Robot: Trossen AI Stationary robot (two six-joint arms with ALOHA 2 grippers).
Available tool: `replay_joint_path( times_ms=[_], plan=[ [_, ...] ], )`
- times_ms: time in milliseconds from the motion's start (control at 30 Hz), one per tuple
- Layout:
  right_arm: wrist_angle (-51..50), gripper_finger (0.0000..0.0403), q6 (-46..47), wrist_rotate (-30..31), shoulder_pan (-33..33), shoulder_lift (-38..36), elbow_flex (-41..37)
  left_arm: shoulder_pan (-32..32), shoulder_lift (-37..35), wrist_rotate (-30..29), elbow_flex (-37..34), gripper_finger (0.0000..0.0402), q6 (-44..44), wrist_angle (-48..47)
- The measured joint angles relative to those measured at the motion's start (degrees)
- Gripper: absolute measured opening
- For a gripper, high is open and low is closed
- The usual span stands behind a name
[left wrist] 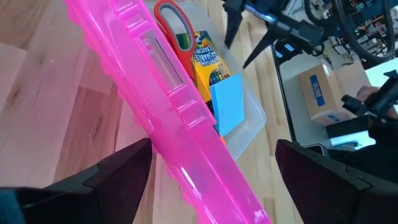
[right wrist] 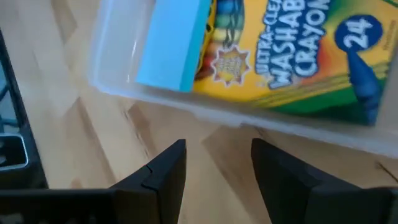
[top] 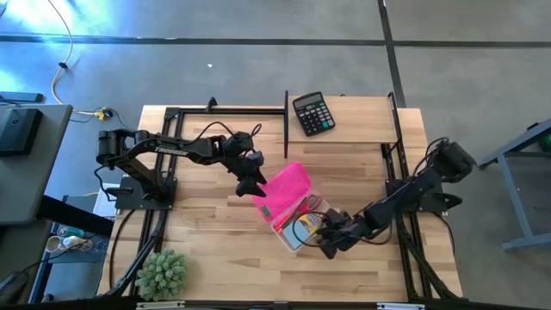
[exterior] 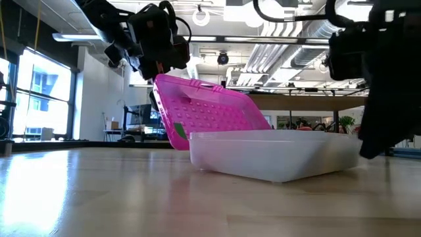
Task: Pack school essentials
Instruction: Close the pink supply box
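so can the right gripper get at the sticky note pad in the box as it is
Probably yes: the pink lid is tilted up, so the blue sticky-note pad lies uncovered, and the right gripper hovers open just outside the clear box's wall.

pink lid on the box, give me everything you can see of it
The pink lid is translucent hot-pink plastic with a moulded latch tab and a ribbed, dimpled face. It is half open, tilted up from the clear plastic box along one long edge, leaning toward the left arm. The open left gripper straddles its free edge; whether the fingers touch it is unclear. Beside it in the box lie the scissors, crayon box and blue sticky-note pad.
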Motion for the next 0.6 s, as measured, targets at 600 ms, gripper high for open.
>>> replay_joint_path(
  times_ms=[600],
  plan=[
    [2.9, 0.0172, -1.5, 2.4, -3.4, 3.2, 0.0, -5.2, 0.0, -0.1, 0.6, 0.0330, 1.5, 3.7]
  ],
)
